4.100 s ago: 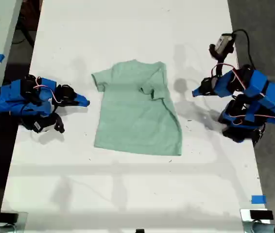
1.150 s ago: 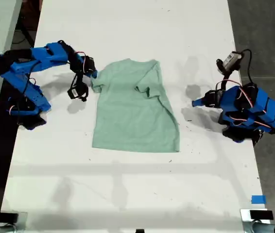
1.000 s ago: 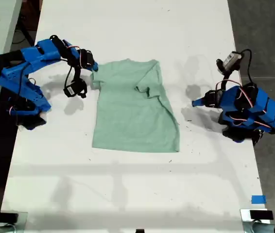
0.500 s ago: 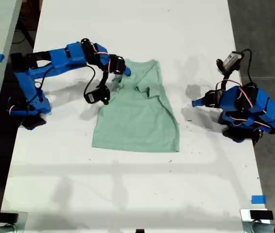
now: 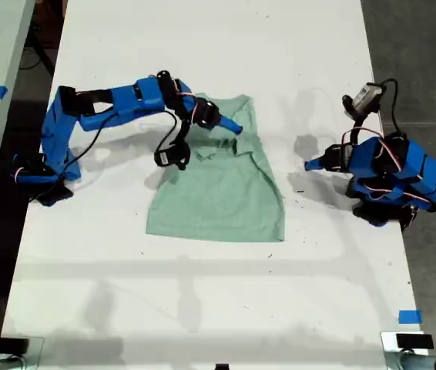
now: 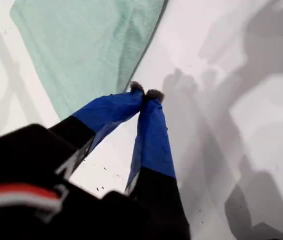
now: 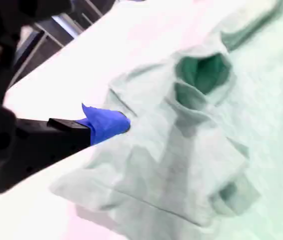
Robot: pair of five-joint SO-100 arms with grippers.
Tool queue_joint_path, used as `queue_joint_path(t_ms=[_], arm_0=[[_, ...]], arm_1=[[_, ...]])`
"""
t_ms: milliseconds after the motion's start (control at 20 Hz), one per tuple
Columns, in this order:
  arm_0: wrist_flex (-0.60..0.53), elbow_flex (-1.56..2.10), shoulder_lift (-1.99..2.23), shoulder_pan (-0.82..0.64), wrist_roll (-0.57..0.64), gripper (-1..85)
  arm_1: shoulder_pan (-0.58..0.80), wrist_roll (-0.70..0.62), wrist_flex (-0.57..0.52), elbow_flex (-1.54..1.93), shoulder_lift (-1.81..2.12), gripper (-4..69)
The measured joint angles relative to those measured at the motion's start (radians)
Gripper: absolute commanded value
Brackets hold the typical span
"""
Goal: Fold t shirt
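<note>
The t shirt [image 5: 218,189] seemed limp, best pinched at a hem; my second gripper's [image 5: 233,126] opening was unclear, while my first gripper [image 6: 147,93] sat closed and empty.

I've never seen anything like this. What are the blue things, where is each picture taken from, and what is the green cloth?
I am a robot with two blue arms on a white table. The wide picture comes from a camera above. The other two come from small cameras riding on each arm's hand. A pale green t shirt lies between the arms, its sleeves folded inward. My first hand, on the exterior view's right, is pinched shut over bare table and holds nothing. My second hand, reaching from the exterior view's left, is over the bunched cloth. I cannot tell whether it grips the cloth.
</note>
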Motion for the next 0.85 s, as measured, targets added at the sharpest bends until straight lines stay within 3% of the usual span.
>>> queue_joint_path(t_ms=[100, 200, 250, 350, 500, 650, 850], arm_0=[[0.1, 0.038, 0.21, -0.052, 0.0, 25.8], [0.089, 0.265, 0.499, -0.11, -0.015, 9.5], [0.083, 0.411, 0.669, -0.129, -0.037, 7.0], [0.055, 0.752, 1.019, -0.123, -0.112, 4.2], [-0.083, 1.325, 1.539, -0.015, -0.308, 0.0], [-0.084, 1.818, 2.026, 0.048, -0.437, -0.1], [-0.104, 1.991, 2.152, 0.074, -0.477, -0.1]], arm_1=[[-0.002, 0.002, 0.0, 0.0, 0.0, 1.6], [-0.002, 0.002, 0.0, 0.0, 0.0, 1.6], [-0.002, 0.002, 0.0, 0.0, 0.0, 1.6], [-0.002, 0.002, 0.0, 0.0, 0.0, 1.6], [-0.002, 0.002, 0.0, 0.0, 0.0, 1.6], [-0.002, 0.002, 0.0, 0.0, 0.0, 1.6], [-0.002, 0.002, 0.0, 0.0, 0.0, 1.6]])
